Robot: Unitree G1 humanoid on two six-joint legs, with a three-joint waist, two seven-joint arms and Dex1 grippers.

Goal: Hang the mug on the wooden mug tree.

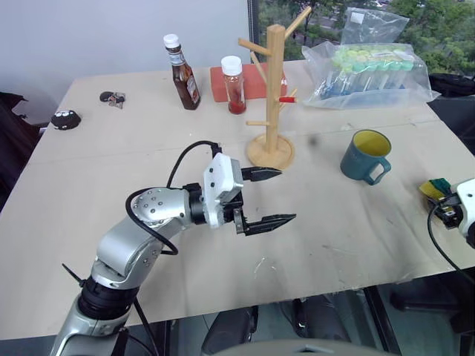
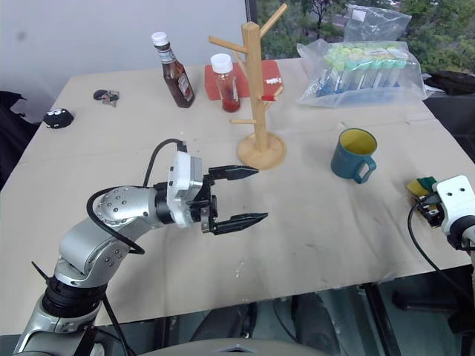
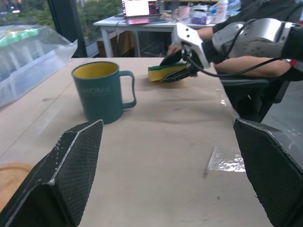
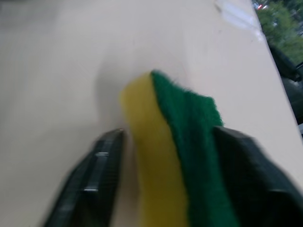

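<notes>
The mug (image 1: 366,156) stands upright on the table (image 1: 334,237), right of the wooden mug tree (image 1: 272,96) and apart from it, handle toward the table's near edge. The left gripper (image 1: 269,196) hovers wide open and empty before the tree. The right gripper (image 3: 176,67) straddles the sponge (image 4: 175,151), fingers (image 4: 94,184) spread beside it.

An office or lab: laptop (image 3: 137,8) on a desk (image 3: 142,23), big windows (image 1: 326,22) behind
</notes>
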